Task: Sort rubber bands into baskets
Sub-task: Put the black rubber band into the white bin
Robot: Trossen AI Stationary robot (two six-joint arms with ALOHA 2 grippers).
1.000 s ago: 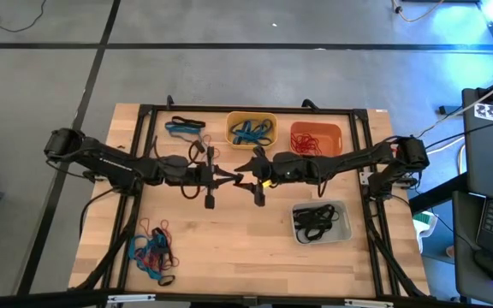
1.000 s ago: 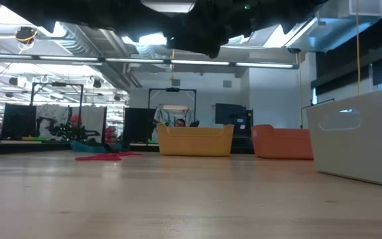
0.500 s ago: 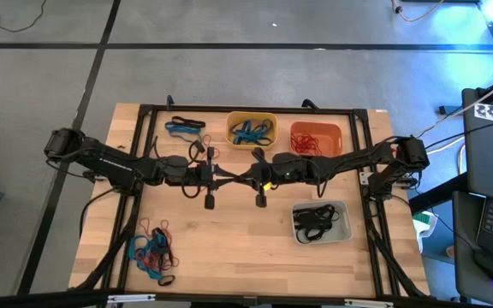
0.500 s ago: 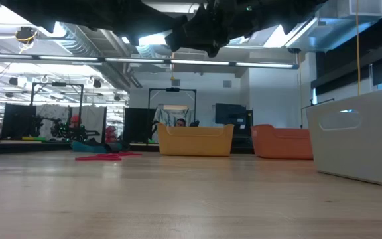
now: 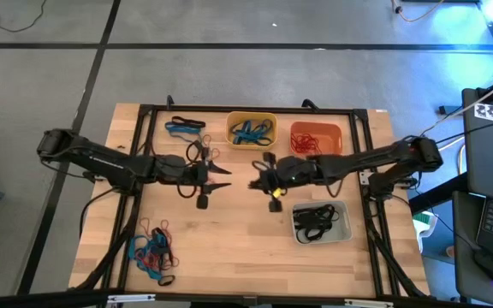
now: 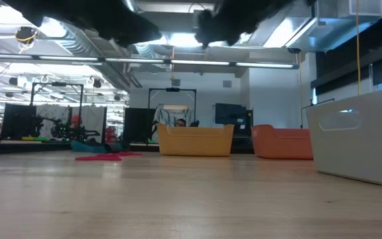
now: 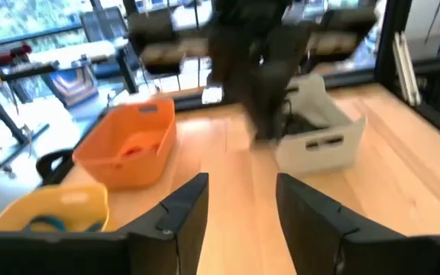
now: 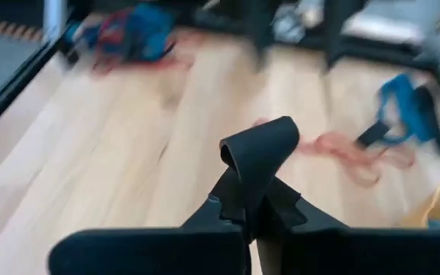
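Both arms are hovering over the middle of the desk (image 5: 221, 248) right now, fingertips facing each other with a clear gap between them. The right gripper (image 8: 258, 164) is pinched tight on a black rubber band (image 8: 252, 149) that's curling up out of its fingertips. The left gripper (image 7: 239, 206) is spreading wide with nothing in it.

Where the rest is sitting: 3 baskets, with the yellow basket (image 5: 251, 130) (blue bands inside) and the orange basket (image 5: 316, 138) (red bands) along the far edge, and the grey basket (image 5: 321, 222) (black bands) near the right edge. A mixed heap of rubber bands (image 5: 151, 251) is waiting in the near-left corner, plus a smaller bunch (image 5: 184, 127) by the far-left corner.

What I'm thinking could go sideways: that band is only caught by a thin fold, so a quick swing toward the grey basket could let it slip out onto the desk. It's also springy, so on release it might cling to a finger or flick over the rim.

Compared to 1 second ago, the 2 grippers were touching nose to nose mid-desk; now they're pulling apart, the left one opening up and the right one clamping down.
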